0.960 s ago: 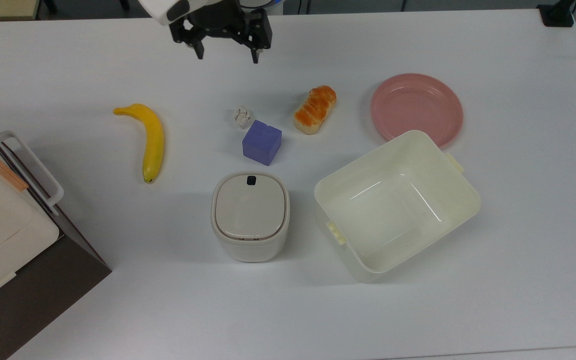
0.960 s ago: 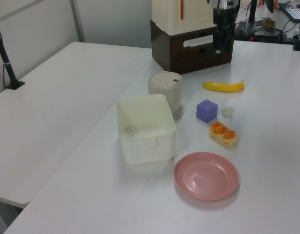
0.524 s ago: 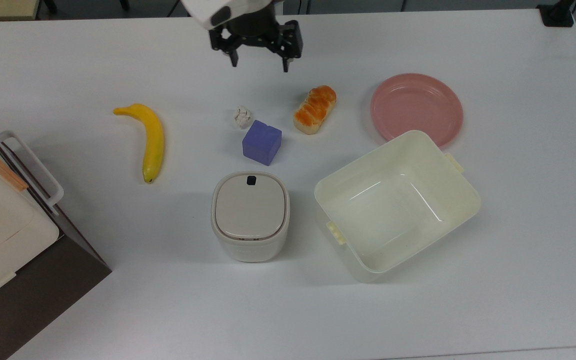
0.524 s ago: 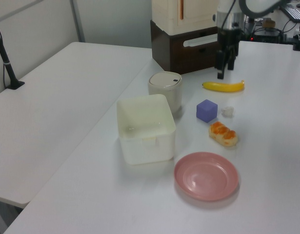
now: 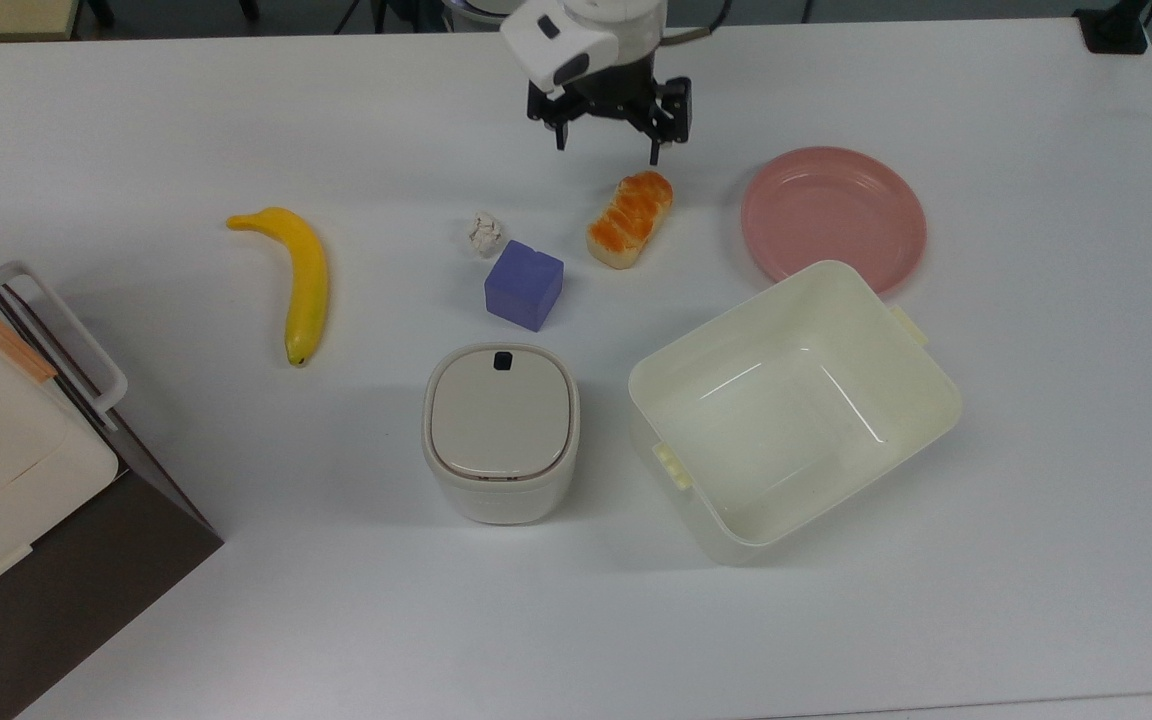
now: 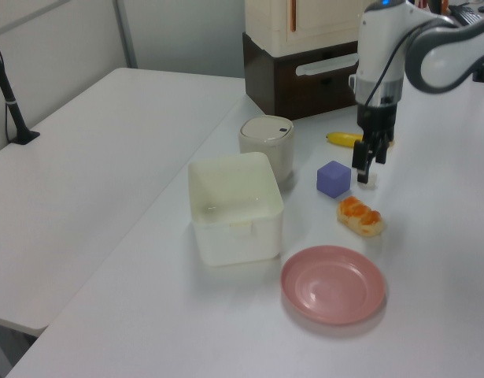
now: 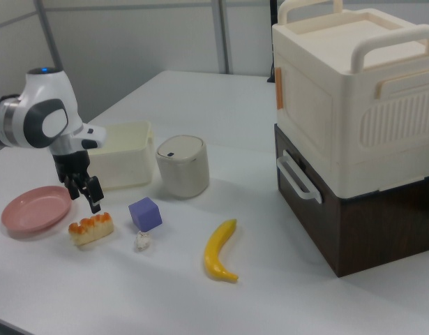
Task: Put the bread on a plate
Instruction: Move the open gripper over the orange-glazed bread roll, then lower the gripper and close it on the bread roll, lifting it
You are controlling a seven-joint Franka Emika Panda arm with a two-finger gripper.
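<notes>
On the white table (image 5: 136, 120) lies a curved yellow banana (image 5: 300, 277), well apart from a small crumpled white paper wad (image 5: 484, 232) that sits just beside a purple cube (image 5: 524, 285). Below these in the top view stand a rounded cream lidded canister (image 5: 501, 432) and an open cream rectangular plastic tub (image 5: 794, 410). A cream box with handles on a dark brown cabinet (image 7: 354, 132) stands at the top view's left edge.

White table (image 5: 1036, 450) bears bread (image 5: 629, 219), plate (image 5: 833, 217), banana (image 5: 301, 278), purple cube (image 5: 524, 285), tub (image 5: 794, 405), lidded bin (image 5: 501, 430), perhaps crumpled paper (image 5: 484, 232).
</notes>
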